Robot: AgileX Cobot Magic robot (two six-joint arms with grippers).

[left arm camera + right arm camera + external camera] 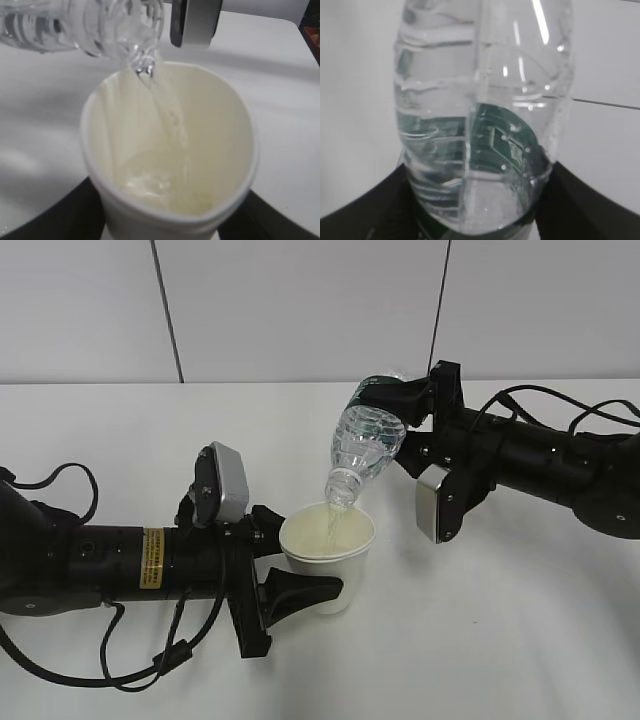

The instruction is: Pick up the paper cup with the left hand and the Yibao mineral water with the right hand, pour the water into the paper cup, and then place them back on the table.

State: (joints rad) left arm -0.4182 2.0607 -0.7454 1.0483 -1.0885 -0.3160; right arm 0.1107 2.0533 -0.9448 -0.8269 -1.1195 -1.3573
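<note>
Exterior view: white desk (480,640) under a pale panelled wall (300,300) with dark seams. Left end effector (290,570) clamped on paper cup (328,555), upright, lifted just off the desk near centre. Right end effector (400,405) gripping Yibao mineral water (365,440), long axis tilted, mouth toward 7 o'clock over the cup rim.

Left wrist view: cup (170,150) mouth open, water pooling inside; bottle (100,25) neck at 11 o'clock, stream falling in.

Right wrist view: bottle (480,125) filling the frame between black fingers (365,210), green label low
</note>
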